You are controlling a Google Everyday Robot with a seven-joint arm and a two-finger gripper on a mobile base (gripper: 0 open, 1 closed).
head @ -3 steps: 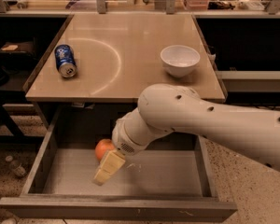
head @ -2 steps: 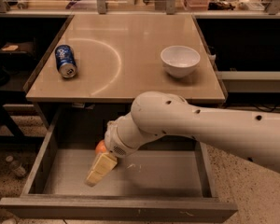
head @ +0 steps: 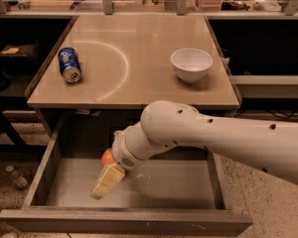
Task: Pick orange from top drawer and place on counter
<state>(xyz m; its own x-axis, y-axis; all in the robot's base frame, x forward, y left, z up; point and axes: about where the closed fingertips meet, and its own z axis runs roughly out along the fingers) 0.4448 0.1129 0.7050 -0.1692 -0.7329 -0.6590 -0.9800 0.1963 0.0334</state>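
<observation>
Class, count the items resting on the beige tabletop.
2: a blue soda can lying at left, a white round bowl at right; none looks hidden. The gripper is down in the grey drawer beside the small orange fruit.

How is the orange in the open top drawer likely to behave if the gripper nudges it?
The orange is round on the flat floor of the top drawer, so a nudge would probably roll it. Its visible skin looks smooth, so it may slip. The gripper hangs just in front of it, inside the drawer.
</observation>
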